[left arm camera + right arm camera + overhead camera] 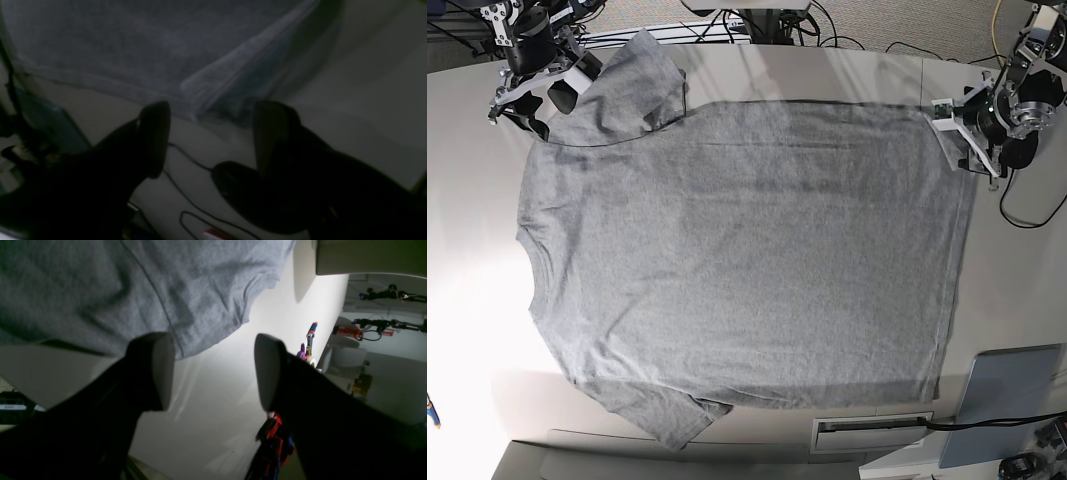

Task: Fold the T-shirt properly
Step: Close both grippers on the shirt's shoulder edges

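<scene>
In the base view the right claw (pixel 527 85) stands wide at the far left sleeve, holding nothing. The T-shirt (pixel 747 260) lies spread flat, plain side up, across the table (pixel 1017 280). The left claw (pixel 975 135) gapes wide at the far right hem corner, empty.

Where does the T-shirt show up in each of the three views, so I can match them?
Left wrist: T-shirt fills the upper left, its hem corner just beyond the open left gripper.
Right wrist: upper left, sleeve edge by the open right gripper.
Base: spread flat across the centre.
Shared landmark: the white table.
</scene>
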